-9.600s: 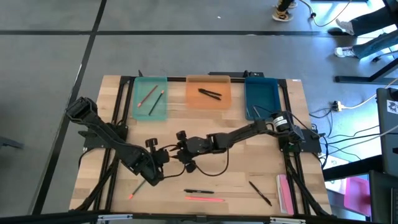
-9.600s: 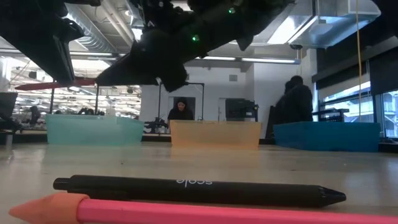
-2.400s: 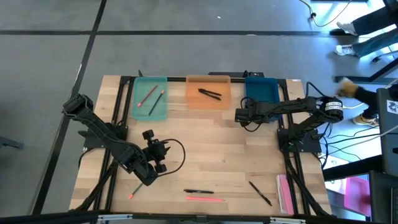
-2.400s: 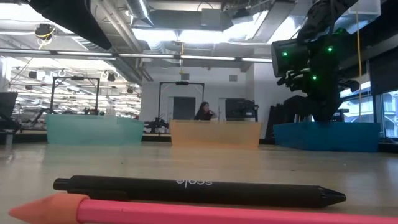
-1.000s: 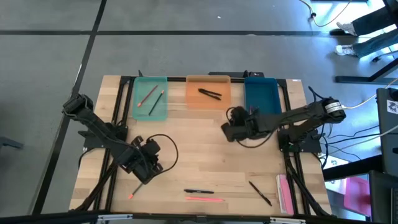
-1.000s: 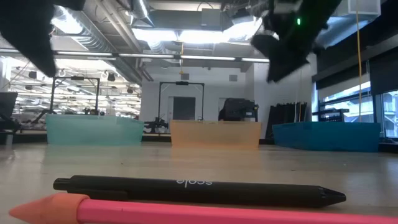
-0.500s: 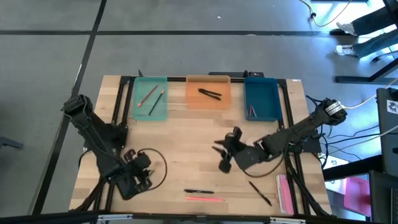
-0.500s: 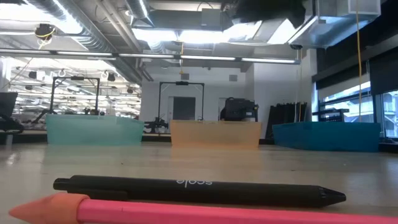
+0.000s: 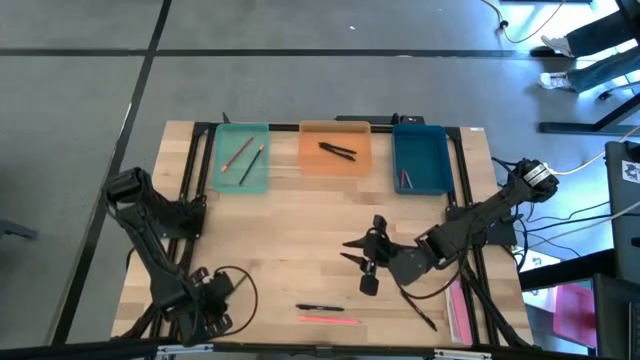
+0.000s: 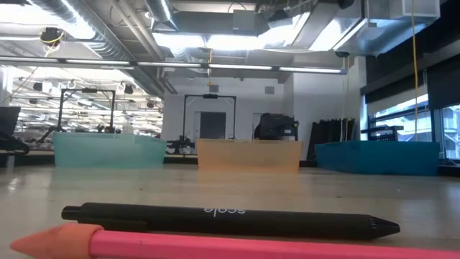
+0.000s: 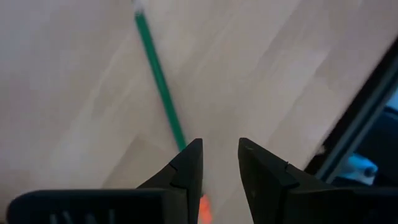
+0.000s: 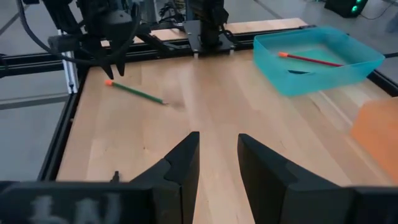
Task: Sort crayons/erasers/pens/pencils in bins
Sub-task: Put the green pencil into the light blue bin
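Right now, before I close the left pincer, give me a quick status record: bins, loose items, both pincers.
teal bin: two pencils
orange bin: two black pens
blue bin: two thin sticks, one reddish, one pale
loose at front edge: black pen, pink pencil, second black pen
green pencil: flat on the table, front left corner
left pincer: open, over the green pencil's orange end
right pincer: open, empty, above mid-table
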{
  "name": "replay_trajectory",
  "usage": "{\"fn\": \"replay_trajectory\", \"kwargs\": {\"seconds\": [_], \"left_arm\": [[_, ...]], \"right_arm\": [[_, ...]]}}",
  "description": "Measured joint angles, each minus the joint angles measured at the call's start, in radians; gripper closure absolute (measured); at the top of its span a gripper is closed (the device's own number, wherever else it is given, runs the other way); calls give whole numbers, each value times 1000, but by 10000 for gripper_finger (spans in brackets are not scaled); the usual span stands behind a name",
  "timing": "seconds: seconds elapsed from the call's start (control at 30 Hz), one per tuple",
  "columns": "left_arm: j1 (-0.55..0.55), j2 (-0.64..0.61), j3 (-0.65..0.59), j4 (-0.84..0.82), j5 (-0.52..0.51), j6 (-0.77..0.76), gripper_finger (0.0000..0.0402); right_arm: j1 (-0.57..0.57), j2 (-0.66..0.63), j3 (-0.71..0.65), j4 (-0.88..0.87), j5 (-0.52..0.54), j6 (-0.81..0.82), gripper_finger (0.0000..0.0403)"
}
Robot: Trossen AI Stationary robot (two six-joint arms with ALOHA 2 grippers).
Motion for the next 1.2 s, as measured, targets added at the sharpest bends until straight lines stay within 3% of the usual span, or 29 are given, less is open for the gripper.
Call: {"fn": "replay_trajectory", "kwargs": {"seconds": [0.17,0.9,1.2], "left_arm": [[-2,36,0,16,77,-12,308],[-44,46,0,16,168,-140,308],[-63,110,0,60,195,-168,308]], "right_arm": [[-1,0,0,0,-27,0,289],[-1,0,-1,-32,-57,-1,289],[0,1,-1,-32,-82,-4,289]]}}
